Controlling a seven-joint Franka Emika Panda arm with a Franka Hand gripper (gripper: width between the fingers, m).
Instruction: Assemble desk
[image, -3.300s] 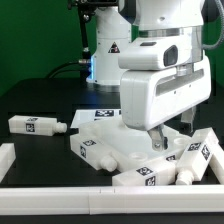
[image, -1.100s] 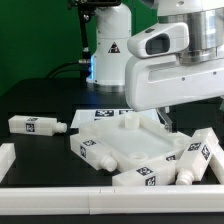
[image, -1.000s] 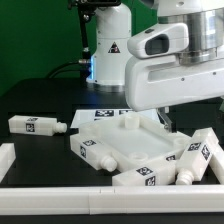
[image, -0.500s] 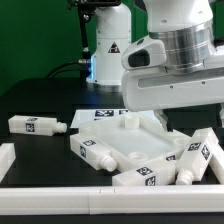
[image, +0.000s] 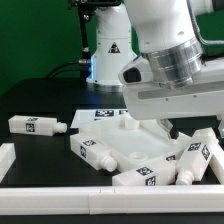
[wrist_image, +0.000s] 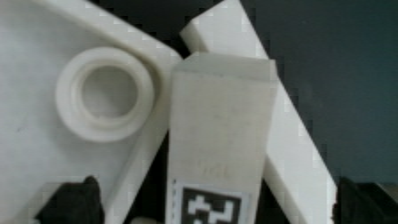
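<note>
The white rimmed tabletop panel (image: 140, 146) lies flat in the middle of the table. One tagged white leg (image: 36, 125) lies alone at the exterior view's left. Another (image: 96, 153) rests against the panel's left corner. Several more legs (image: 190, 158) are heaped at its right edge. My gripper (image: 171, 126) hangs over that right edge, its fingers mostly hidden by the hand. In the wrist view the gripper (wrist_image: 222, 200) is open, its dark fingertips (wrist_image: 79, 196) wide apart on either side of a tagged leg (wrist_image: 222, 120), not touching it. A round socket (wrist_image: 100, 94) of the panel lies beside that leg.
A long white border rail (image: 60, 190) runs along the front and left of the work area. The marker board (image: 104, 114) lies behind the panel, in front of the arm's base (image: 108, 50). Black table surface shows at the left.
My gripper moved nearly level over the panel's right edge. Over the last second the wrist has turned and tilted above the heap of legs. The parts have not moved.
</note>
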